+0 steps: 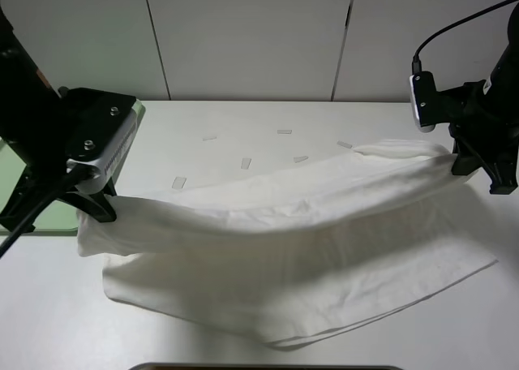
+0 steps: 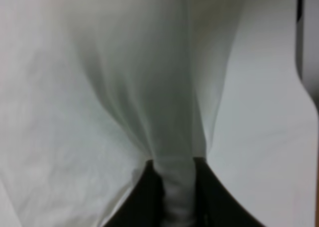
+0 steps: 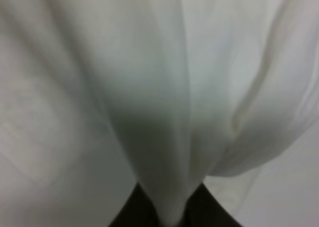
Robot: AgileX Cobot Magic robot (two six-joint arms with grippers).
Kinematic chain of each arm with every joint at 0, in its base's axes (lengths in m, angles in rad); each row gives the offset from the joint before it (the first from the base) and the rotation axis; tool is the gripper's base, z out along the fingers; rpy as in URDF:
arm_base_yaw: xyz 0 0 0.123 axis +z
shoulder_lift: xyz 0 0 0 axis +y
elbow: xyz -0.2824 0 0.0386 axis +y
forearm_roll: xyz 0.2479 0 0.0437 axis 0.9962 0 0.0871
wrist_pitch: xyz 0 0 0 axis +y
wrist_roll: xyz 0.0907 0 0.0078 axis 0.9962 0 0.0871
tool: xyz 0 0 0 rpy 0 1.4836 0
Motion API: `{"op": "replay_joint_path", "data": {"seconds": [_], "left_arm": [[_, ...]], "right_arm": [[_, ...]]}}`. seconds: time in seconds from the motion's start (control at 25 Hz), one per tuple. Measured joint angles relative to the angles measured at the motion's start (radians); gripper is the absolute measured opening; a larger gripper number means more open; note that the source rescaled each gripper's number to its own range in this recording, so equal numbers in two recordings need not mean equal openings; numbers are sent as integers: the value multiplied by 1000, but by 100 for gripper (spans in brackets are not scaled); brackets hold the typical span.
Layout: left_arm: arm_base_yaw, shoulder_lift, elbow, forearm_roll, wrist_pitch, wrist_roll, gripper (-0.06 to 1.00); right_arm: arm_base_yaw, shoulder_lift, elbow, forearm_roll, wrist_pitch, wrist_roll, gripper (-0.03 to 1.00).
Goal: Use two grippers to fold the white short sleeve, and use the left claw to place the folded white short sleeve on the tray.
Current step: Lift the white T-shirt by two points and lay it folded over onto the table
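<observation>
The white short sleeve (image 1: 292, 224) hangs stretched across the table between my two grippers, its lower part lying folded on the tabletop. The left claw (image 1: 97, 210) is shut on the shirt's left end; in the left wrist view its black fingers (image 2: 142, 197) pinch a bunched strip of cloth (image 2: 149, 87) at the left gripper (image 2: 177, 189). At the right, my right gripper (image 1: 477, 169) is shut on the other end, and the right wrist view shows fabric (image 3: 149, 87) gathered into the right gripper (image 3: 169, 209). The pale green tray (image 1: 138, 110) lies at the far left, mostly hidden behind the left arm.
Several small pale tape strips (image 1: 246, 163) lie on the white table behind the shirt. A white panelled wall (image 1: 251, 37) closes the back. A dark edge (image 1: 268, 367) shows at the table's front.
</observation>
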Motion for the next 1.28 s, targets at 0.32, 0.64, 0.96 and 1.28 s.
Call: {"op": "replay_joint_path", "data": {"seconds": [0.32, 0.64, 0.96, 1.28], "left_arm": [[0, -18, -2, -85, 86, 53, 11], [0, -18, 0, -85, 122, 59, 11], [0, -19, 103, -93, 104, 101, 11], [0, -20, 115, -108, 78, 102, 43]], "right_arm": [[0, -70, 0, 45, 30, 0, 0], [0, -91, 132, 13, 50, -57, 0], [0, -90, 210, -81, -35, -61, 0], [0, -90, 212, -80, -90, -1, 65]]}}
